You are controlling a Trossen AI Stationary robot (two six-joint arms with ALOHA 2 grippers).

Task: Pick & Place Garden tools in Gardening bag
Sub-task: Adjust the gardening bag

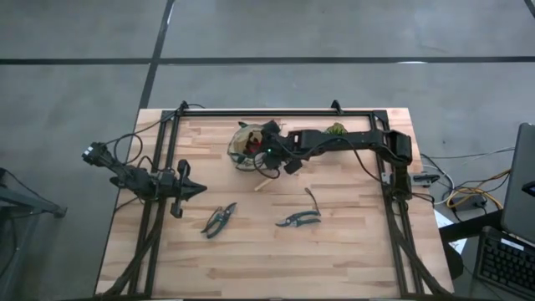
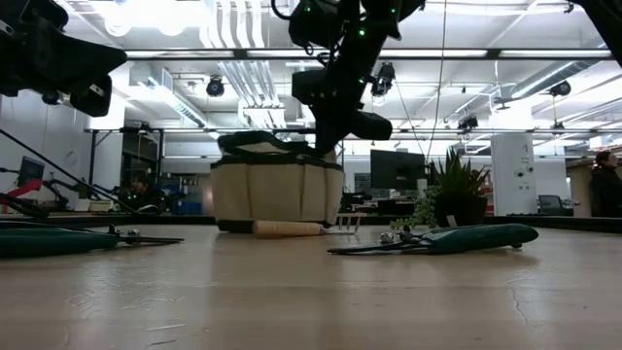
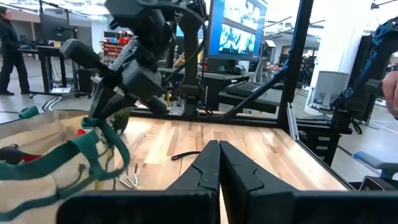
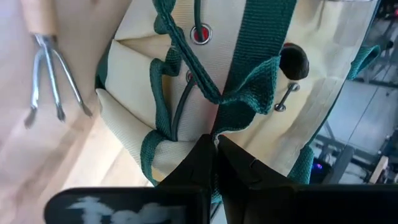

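Observation:
The tan gardening bag (image 1: 247,142) with green trim stands at the table's far middle, and a red piece (image 1: 242,142) shows inside it. My right gripper (image 4: 214,144) is over the bag's right rim, shut on its green webbing. The wooden-handled rake (image 1: 265,181) lies on the table just near of the bag. Two pruning shears (image 1: 219,219) (image 1: 299,219) lie flat farther toward the near edge. My left gripper (image 1: 201,189) is shut and empty at the table's left, left of the shears. My right gripper pinches the bag's green webbing (image 4: 231,115) between its two fingertips where the strap meets the rim. It comes from above, slanting down from the table's right. The webbing bunches at the tips. The bag stands on the table on its base (image 2: 277,226).
A small green plant (image 1: 337,130) stands at the far side, under my right arm. The black frame rails (image 1: 276,114) run along the far, left and right sides. Bare wood lies between the shears and the near edge.

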